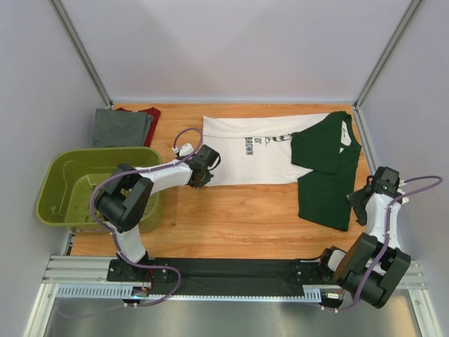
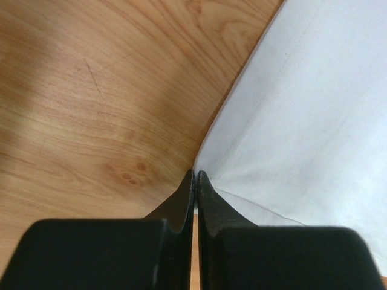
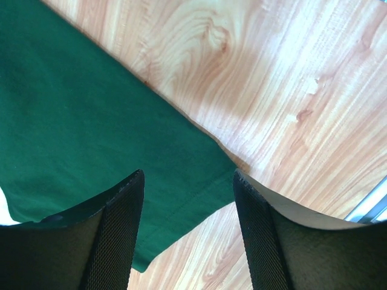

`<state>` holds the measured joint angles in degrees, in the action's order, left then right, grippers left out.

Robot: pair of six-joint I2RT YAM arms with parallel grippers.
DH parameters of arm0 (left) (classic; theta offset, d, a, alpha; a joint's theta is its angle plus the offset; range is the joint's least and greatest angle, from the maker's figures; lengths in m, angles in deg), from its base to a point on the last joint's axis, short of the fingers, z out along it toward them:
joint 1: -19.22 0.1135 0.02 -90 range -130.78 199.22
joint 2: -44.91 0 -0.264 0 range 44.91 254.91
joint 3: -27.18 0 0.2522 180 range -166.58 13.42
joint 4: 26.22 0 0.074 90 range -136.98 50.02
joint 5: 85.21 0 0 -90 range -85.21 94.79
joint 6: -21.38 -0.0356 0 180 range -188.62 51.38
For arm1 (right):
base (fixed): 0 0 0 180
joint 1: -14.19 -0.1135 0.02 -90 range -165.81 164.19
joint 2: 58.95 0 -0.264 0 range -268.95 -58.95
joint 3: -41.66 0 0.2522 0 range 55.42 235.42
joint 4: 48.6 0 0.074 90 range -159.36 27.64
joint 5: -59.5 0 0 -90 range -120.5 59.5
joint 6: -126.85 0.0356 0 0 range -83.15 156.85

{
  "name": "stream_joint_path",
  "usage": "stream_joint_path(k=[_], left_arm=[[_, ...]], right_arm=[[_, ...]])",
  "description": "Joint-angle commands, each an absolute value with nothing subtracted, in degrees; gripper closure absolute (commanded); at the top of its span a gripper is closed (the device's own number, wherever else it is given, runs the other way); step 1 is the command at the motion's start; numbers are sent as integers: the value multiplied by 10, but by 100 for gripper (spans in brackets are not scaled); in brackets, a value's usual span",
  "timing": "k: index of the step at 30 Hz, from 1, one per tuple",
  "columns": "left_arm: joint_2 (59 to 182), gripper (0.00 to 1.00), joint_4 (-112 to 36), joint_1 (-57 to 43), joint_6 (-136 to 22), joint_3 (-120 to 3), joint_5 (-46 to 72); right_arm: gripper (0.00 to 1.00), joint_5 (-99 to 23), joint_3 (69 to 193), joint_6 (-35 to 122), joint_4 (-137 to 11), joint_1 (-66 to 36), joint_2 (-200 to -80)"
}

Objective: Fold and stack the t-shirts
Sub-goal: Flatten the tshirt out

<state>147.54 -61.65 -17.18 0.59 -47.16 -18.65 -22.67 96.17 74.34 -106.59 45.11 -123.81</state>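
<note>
Table (image 1: pixel 231 217): pale wood, both arms reaching in from the near edge.

White t-shirt (image 1: pixel 242 158): spread flat across the far middle of the table, lying sideways, hem end to the left. Dark lettering mid-chest. Its dark green shoulder part (image 1: pixel 323 175) lies at the right end, with one green sleeve running toward the near right.

Left gripper (image 1: pixel 203 168): at the near-left corner of the white t-shirt, low on the table. In the wrist view the fingers (image 2: pixel 181 202) are pressed together with only a hairline slit between them. The white cloth's edge runs straight into the tips and a crease runs off from that point, so it reads as a pinch on the hem corner. Bare wood to the left of the tips, white cloth to the right.

Right gripper (image 1: pixel 361 202): by the near right end of the green sleeve, just beside the table's right edge. Jaws spread wide, nothing between them. Its wrist view shows green cloth under the left finger and part of the gap, and bare wood under the right finger.

Grey t-shirt (image 1: pixel 121 128): folded, far left corner. Dark red t-shirt (image 1: pixel 149 112): under it, showing only along the grey one's far right side.

Olive-green basket (image 1: pixel 49 175): at the left edge, near side of the folded pair, partly overhanging the table.
</note>
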Motion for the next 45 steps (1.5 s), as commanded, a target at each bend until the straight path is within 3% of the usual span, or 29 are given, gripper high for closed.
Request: stream_joint_path(k=[1,10,14,20,22,24,26,32,45], left_arm=[[1485,100,-678,-174,14,-484,-200],[1444,100,-729,-165,21,-470,-230],[1449,100,-713,-156,8,-464,-225],[1455,100,-707,-151,-5,-468,-232],[1456,100,-700,-147,-12,-468,-229],[1457,100,-683,-140,-29,-470,-221],[1462,100,-677,-135,-36,-477,-219],[1468,100,-671,-128,-53,-481,-208],[1468,100,-657,-106,-68,-476,-186]], right_arm=[[38,-224,954,757,-1082,457,-1221],[38,-233,937,747,-1082,457,-1209],[38,-292,911,738,-1037,457,-1209],[34,-322,912,688,-1005,457,-1221],[25,-319,911,687,-1005,457,-1224],[11,-321,905,694,-1003,457,-1231],[5,-316,901,700,-1002,457,-1253],[6,-279,948,691,-1029,457,-1326],[14,-324,889,717,-1013,457,-1304]])
